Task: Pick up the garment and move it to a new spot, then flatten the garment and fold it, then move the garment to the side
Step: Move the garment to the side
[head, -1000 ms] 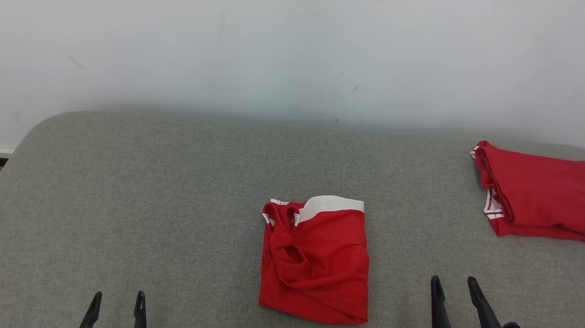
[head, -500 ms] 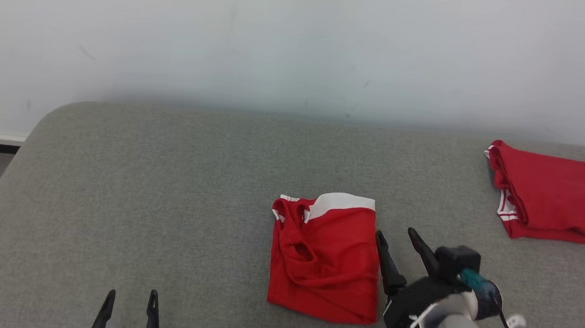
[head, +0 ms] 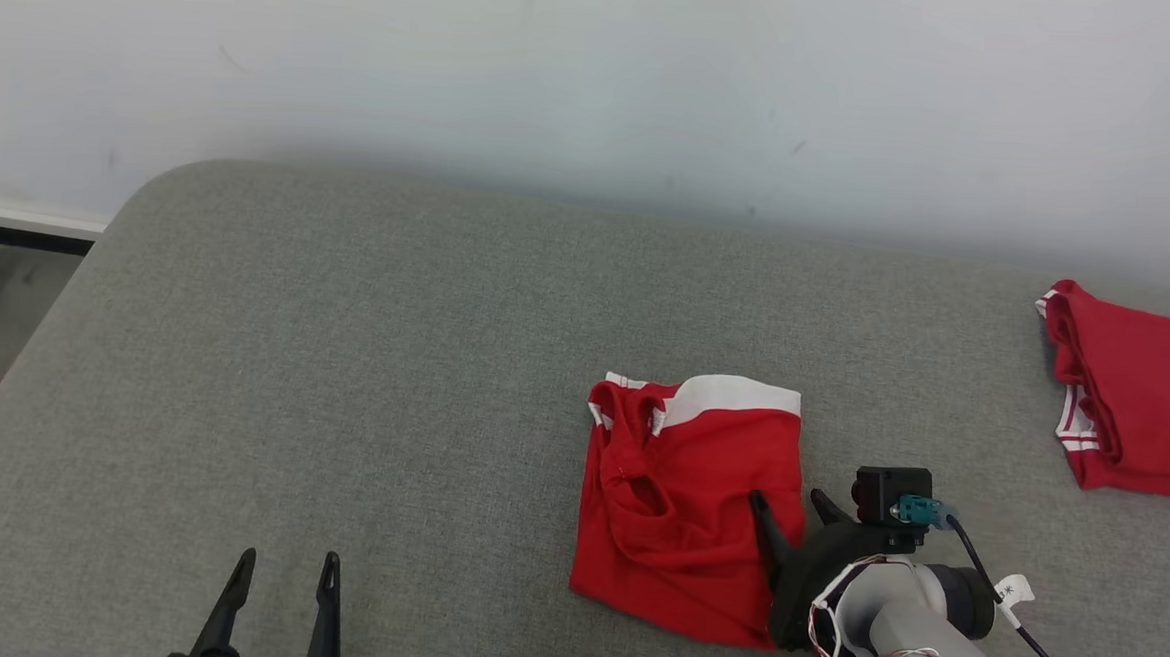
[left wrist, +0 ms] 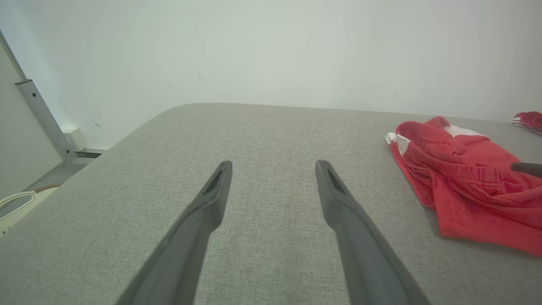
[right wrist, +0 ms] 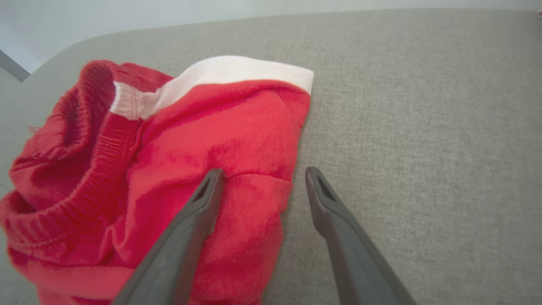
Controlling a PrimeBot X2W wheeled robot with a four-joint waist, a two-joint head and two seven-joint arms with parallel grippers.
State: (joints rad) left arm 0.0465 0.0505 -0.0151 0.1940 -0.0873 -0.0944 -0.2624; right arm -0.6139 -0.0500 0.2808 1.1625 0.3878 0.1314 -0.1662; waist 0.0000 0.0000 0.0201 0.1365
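The garment is lying near the middle of the table, a second garment is lying at its right edge, the right gripper is sitting over the first one's right side, and the left gripper is hanging near the front edge.

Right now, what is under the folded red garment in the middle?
The red garment lies on the grey cushion; anything else beneath it is covered by the cloth.
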